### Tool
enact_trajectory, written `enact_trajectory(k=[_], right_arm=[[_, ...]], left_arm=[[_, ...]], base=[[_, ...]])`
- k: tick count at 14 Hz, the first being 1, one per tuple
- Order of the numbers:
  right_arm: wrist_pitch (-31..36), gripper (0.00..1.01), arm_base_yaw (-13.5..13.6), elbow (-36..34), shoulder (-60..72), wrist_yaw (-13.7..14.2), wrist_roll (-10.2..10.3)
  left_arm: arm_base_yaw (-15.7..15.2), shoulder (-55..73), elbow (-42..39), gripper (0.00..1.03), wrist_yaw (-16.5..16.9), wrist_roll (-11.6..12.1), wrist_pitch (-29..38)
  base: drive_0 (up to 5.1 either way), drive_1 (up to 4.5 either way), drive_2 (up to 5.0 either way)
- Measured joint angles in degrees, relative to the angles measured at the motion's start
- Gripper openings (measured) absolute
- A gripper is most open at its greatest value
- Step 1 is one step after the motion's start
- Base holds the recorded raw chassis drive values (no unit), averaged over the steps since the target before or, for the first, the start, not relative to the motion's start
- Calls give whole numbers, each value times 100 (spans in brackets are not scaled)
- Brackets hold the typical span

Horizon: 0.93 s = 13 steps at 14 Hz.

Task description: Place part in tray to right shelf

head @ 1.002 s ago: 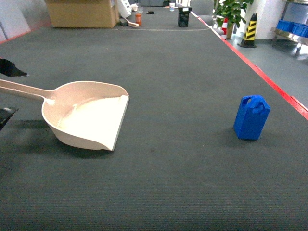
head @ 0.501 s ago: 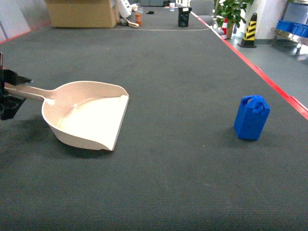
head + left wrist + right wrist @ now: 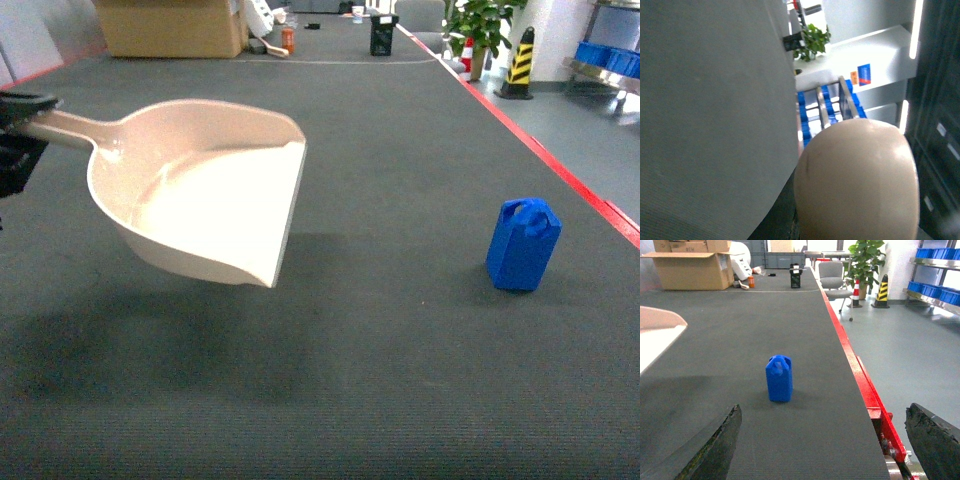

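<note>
The right gripper [image 3: 822,450] has its jaws spread wide with nothing between them, and the part [image 3: 779,378] stands straight ahead of the gap, slightly left of its centre line, upright on the dark ribbed mat [image 3: 740,330] and well apart from both fingers. That is the relation the coming move seems to turn on: the part's long axis is vertical, its cut-out handle on top, so a level approach from the right arm would meet its flat sides; the right arm is clearly the nearer one. Over on the left, the left gripper [image 3: 18,130] pinches the tray [image 3: 205,190] by its long straight handle at the left edge of the head view, the scoop held clear of the mat with its open mouth facing the part, its shadow lying on the mat beneath. Tray and part are well apart. The left wrist view shows the rounded beige end of the tray's handle close up and much of the dark mat, with the right shelf [image 3: 827,107] and its blue crates beyond. No brand or label can be read on part or tray; a small orange and blue sign on the far wall is too blurred to read.
</note>
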<state>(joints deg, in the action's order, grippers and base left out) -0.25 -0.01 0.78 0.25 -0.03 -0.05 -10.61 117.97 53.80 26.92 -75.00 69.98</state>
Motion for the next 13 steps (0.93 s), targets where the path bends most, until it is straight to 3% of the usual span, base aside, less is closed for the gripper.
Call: enact_trajectory(k=[5,8,10,13], right_arm=[[0,98,0,-2,0,0,0],[0,98,0,-2,0,0,0],[0,98,0,0,0,0,0],[0,98,0,0,0,0,0]], left_arm=[[181,-461,-450,20,107,-201,308],[695,-680,-1005,20,118,-256,339],[1362,-673,-1366,19,61,-236,343],[1384,-678,-1364,19,-31,-103,341]], base=[[0,0,0],[0,0,0],[0,0,0],[0,0,0]])
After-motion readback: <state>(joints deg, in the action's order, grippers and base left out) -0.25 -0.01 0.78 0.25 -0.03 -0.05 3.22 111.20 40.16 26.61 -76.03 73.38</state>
